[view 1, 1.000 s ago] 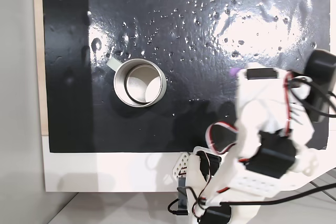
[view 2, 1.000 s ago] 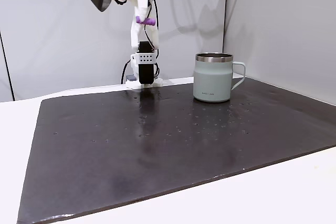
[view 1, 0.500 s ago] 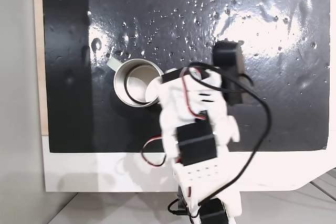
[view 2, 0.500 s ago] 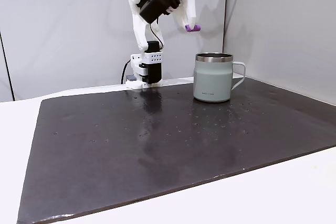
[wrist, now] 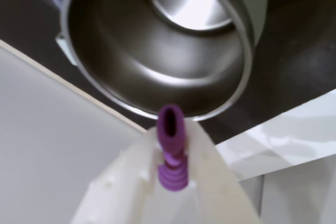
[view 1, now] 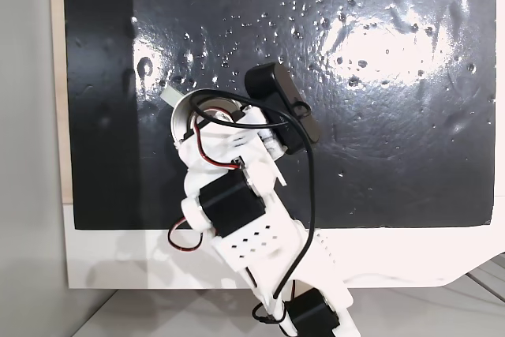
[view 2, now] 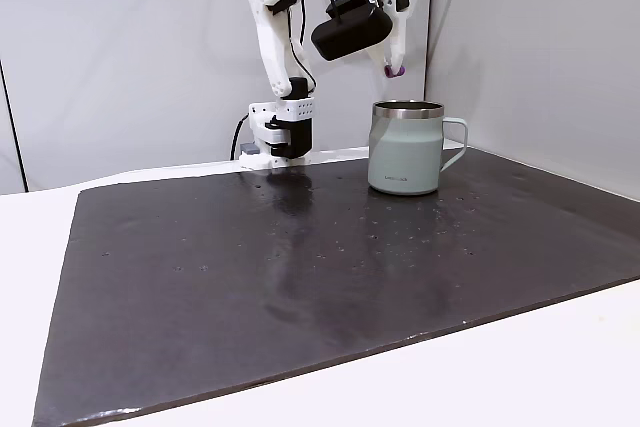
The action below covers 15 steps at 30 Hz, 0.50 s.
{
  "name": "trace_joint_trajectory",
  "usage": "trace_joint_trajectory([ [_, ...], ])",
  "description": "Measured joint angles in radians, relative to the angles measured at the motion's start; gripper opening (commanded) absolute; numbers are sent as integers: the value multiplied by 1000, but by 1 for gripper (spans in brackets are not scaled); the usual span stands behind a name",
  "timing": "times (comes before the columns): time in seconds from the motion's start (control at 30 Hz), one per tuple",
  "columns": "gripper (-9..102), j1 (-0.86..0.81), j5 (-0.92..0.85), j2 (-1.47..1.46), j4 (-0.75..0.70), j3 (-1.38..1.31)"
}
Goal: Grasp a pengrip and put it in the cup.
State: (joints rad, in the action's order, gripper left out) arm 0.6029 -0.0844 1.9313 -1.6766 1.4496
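The cup (view 2: 405, 147) is a grey-green metal mug with a silvery rim, standing near the far edge of the black mat. In the wrist view its shiny inside (wrist: 157, 51) lies directly beyond the fingertips. My gripper (view 2: 394, 65) hangs just above the cup's rim, shut on the purple ribbed pengrip (view 2: 394, 71). The pengrip (wrist: 171, 153) is pinched between the white fingers (wrist: 210, 177), its open end pointing at the cup. In a fixed view from above, the arm (view 1: 237, 195) covers most of the cup (view 1: 180, 120); its tab handle (view 1: 169, 96) shows at the left.
A glossy black mat (view 2: 300, 277) covers the white table (view 2: 560, 367). The arm's base (view 2: 280, 137) stands at the mat's far edge, left of the cup. Grey wall panels rise behind. From above, the mat (view 1: 394, 116) lies bare to the right of the arm.
The arm swung with the pengrip from the mat's other side to over the cup. In the side view the gripper moved right and down, close above the rim.
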Motion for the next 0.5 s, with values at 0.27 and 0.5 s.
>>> trace_joint_trajectory([
  [0.27,19,14,-5,-2,25,9],
  [0.5,40,14,-5,2,28,37],
])
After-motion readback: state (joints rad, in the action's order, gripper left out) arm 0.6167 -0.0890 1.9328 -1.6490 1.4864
